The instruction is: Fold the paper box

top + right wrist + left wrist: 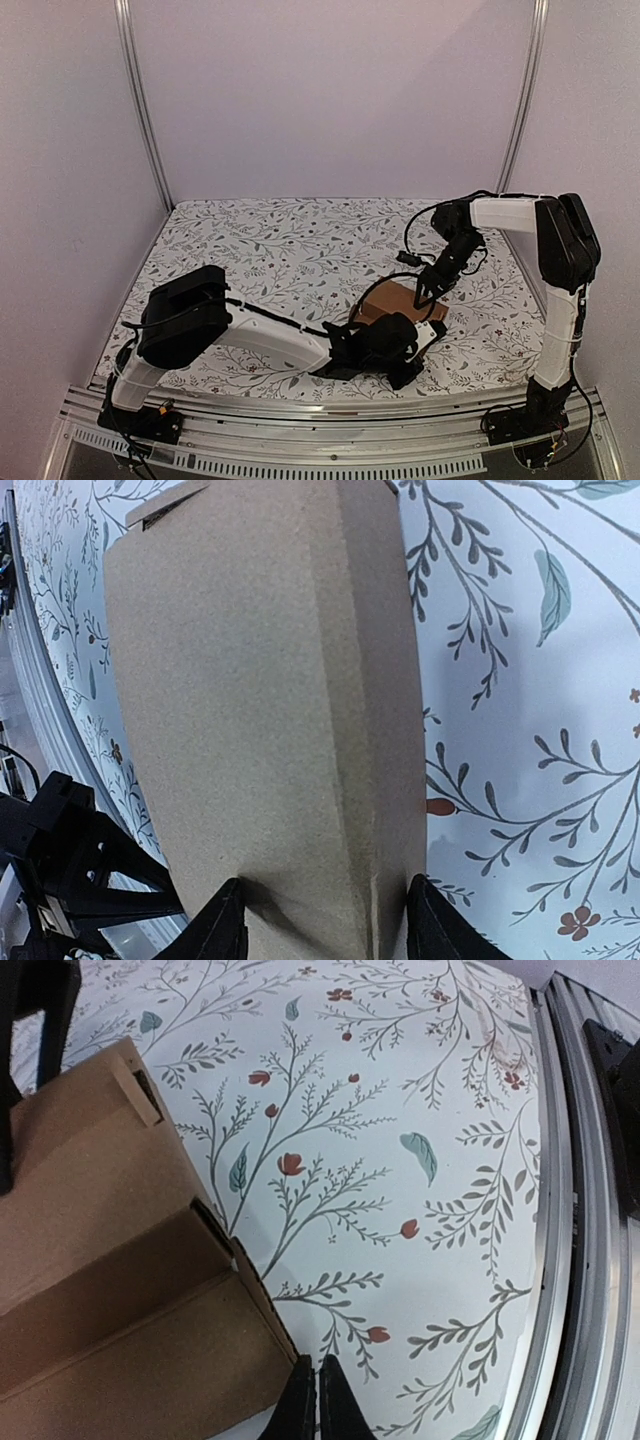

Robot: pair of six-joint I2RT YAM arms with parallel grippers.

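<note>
Left gripper [318, 1405] is holding its fingers [336, 1410] pressed flat together with nothing showing between them. It is sitting just beside a near corner of the paper box [100, 1260], and I cannot tell whether the tips are touching the cardboard. From this gripper the box is lying on the far side, away from the rail [565, 1260].

The box is resting flat on the flowered surface [420, 1220] with its edges running diagonally, at an angle to the rail, in the middle ground between the two arms.

Right gripper [325, 925] is standing over the box's right end with its fingers spread. One finger [225, 930] is lying over the top face and the other is sitting against the side wall. It looks to be steadying the box more than clamping it, though how hard it is bearing down is not showing.

Both are close, but the left gripper is nearer to the open seam at the near edge. My judgement is that any tucking or pushing along that edge is falling to the left arm, working away from itself and into the box.
</note>
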